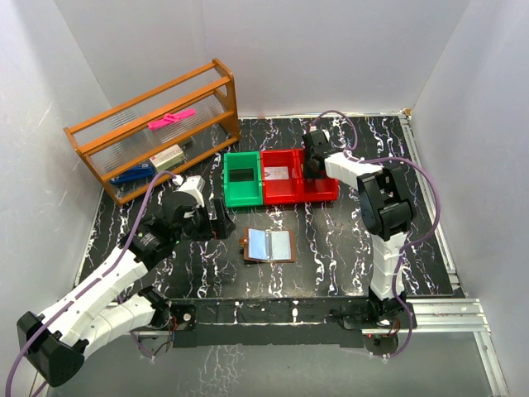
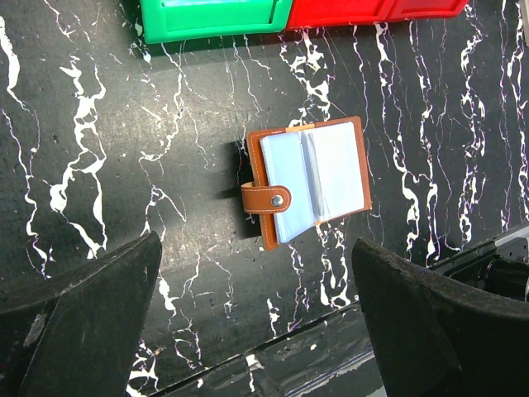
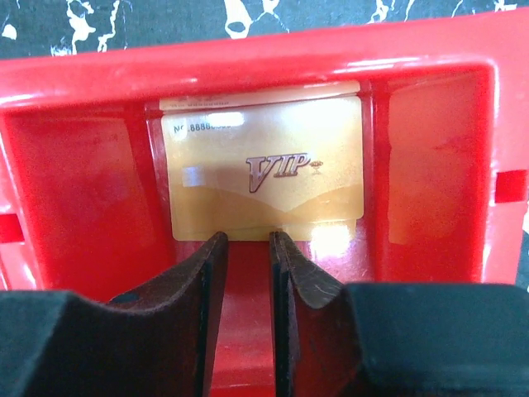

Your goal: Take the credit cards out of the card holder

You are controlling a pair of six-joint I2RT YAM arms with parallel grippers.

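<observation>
The card holder [image 1: 269, 245] [image 2: 310, 178], a brown leather wallet, lies spread open on the black marbled table, showing pale blue sleeves with its snap strap on the left. My left gripper [image 1: 211, 220] [image 2: 256, 248] hovers just left of it, open wide and holding nothing. A gold VIP credit card [image 3: 264, 169] lies flat in the red bin [image 3: 430, 165], on top of another pale card whose edges stick out. My right gripper [image 1: 314, 165] [image 3: 248, 236] is inside that bin. Its jaws stand slightly apart at the card's near edge, with only red floor between them.
A green bin [image 1: 242, 178] [image 2: 215, 16] sits against the red bin [image 1: 297, 194] [image 2: 372, 10] behind the wallet. A wooden rack [image 1: 157, 124] with small items stands at the back left. White walls enclose the table.
</observation>
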